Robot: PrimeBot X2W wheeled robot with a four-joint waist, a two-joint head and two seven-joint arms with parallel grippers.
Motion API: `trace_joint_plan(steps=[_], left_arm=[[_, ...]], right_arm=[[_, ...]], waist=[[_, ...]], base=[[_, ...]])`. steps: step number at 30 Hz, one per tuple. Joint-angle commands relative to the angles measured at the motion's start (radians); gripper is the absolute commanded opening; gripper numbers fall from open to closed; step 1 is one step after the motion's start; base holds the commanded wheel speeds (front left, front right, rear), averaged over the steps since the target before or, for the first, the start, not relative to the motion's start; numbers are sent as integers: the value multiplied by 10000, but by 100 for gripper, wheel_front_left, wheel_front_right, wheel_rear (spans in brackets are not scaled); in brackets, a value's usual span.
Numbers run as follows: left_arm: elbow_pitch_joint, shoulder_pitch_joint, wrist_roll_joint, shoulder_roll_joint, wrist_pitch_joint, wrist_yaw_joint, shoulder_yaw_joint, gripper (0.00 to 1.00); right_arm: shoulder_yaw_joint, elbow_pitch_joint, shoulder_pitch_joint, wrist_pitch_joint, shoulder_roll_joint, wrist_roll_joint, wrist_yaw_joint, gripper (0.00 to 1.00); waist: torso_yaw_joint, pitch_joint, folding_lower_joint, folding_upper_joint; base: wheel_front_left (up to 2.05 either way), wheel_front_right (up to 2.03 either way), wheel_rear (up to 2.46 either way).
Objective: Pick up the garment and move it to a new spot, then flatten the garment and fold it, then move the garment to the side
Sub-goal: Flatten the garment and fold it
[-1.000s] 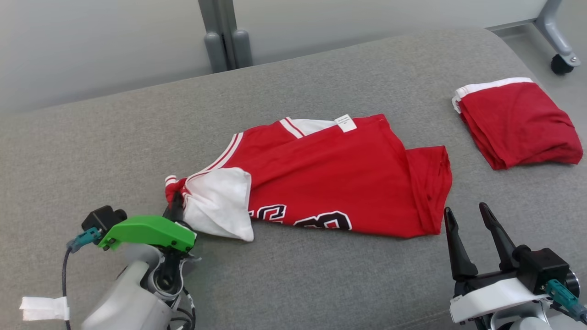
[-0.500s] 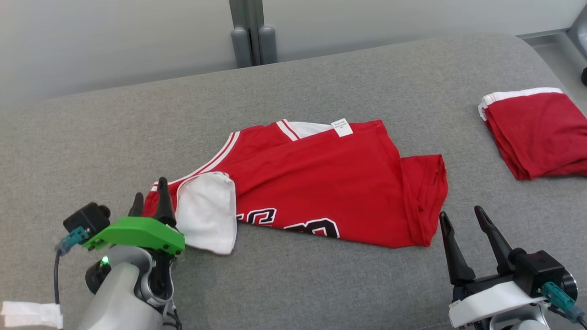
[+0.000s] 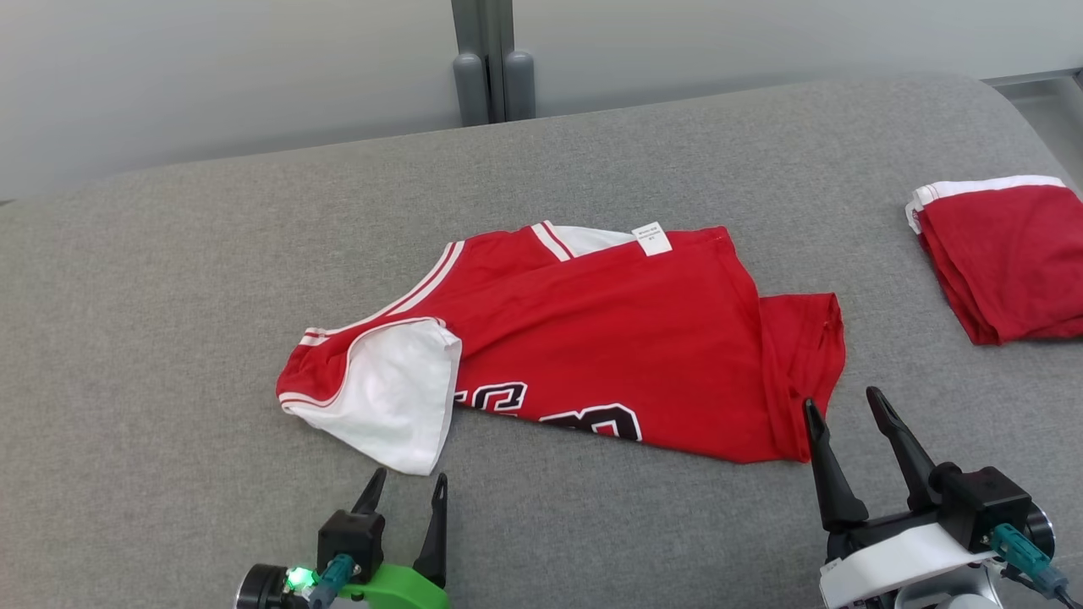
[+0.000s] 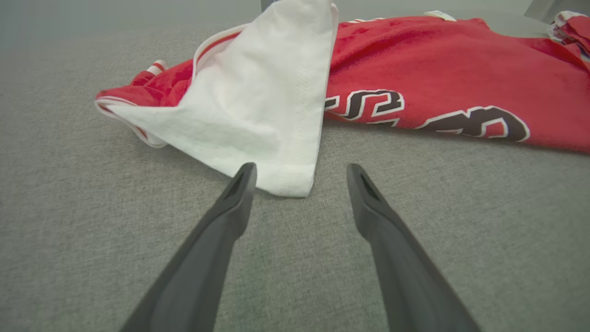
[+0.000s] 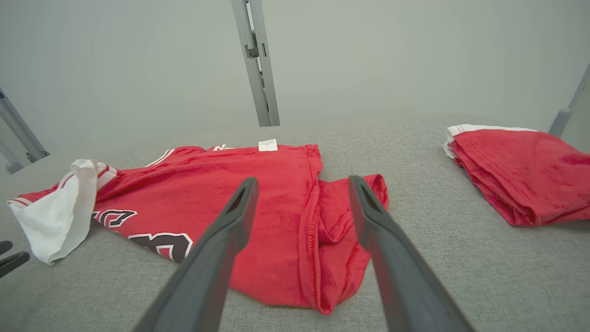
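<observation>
2 pairs of jaws, wide open, empty, just short of the garment (image 3: 609, 338)

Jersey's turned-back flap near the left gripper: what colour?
The flap is white; clearest in the left wrist view.

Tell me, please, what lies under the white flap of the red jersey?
The white flap lies folded over the left end of the red jersey, on red fabric and the grey cushion. It covers the start of the black lettering, unreadable there.

Bare grey worktop (image 3: 169, 279) spreads left of the left end effector (image 3: 409, 476); the red jersey (image 3: 609, 338) lies just ahead, barring passage.
</observation>
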Motion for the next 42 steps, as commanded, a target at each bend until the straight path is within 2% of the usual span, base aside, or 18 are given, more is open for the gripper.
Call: trace_joint_plan(steps=[1,8,15,16,17,18,19,20,27,36,39,42], left_arm=[[227,-73,86,-1,3,55,50,100],[1403,-642,-173,-261,3,-132,503,100],[1841,-982,-238,-452,3,-321,796,100],[1884,-1020,-224,-469,3,-325,831,97],[1910,-1040,-215,-480,3,-318,862,49],[1932,-1055,-203,-496,3,-308,903,36],[1935,-1061,-187,-504,3,-306,931,3],[1931,-1063,-160,-520,3,-332,953,0],[1687,-739,-271,-563,3,-502,1166,0],[70,-209,-298,-570,3,-596,1940,0],[-553,-232,-150,-569,3,-649,2225,0],[-953,-440,4,-568,3,-703,2435,0]], right_arm=[[29,27,-137,-26,-16,73,0,100],[43,60,-181,-26,-129,113,0,100],[-23,61,-156,-26,-182,128,0,100],[-18,69,-174,-26,-190,133,0,100],[-17,73,-188,-26,-197,136,0,100],[-17,73,-203,-26,-202,140,0,100],[-28,75,-209,-26,-202,139,0,100],[-38,77,-210,-26,-206,132,0,100],[-128,46,-46,-26,-182,83,0,100],[-336,119,-342,-26,-63,282,0,100],[-72,511,-844,-26,-186,443,0,100],[130,1434,-1635,-25,-471,914,-3,100]], waist=[[-29,36,0,0],[-302,167,0,0],[-464,263,0,0],[-481,269,0,0],[-493,271,0,0],[-504,270,0,0],[-508,266,0,0],[-508,255,0,0],[-385,171,0,0],[55,240,0,0],[195,432,0,0],[302,720,0,0]], base=[[0,0,0],[0,0,0],[0,0,0],[0,0,0],[0,0,0],[0,0,0],[0,0,0],[0,0,0],[0,0,0],[0,0,0],[0,0,0],[0,0,0]])
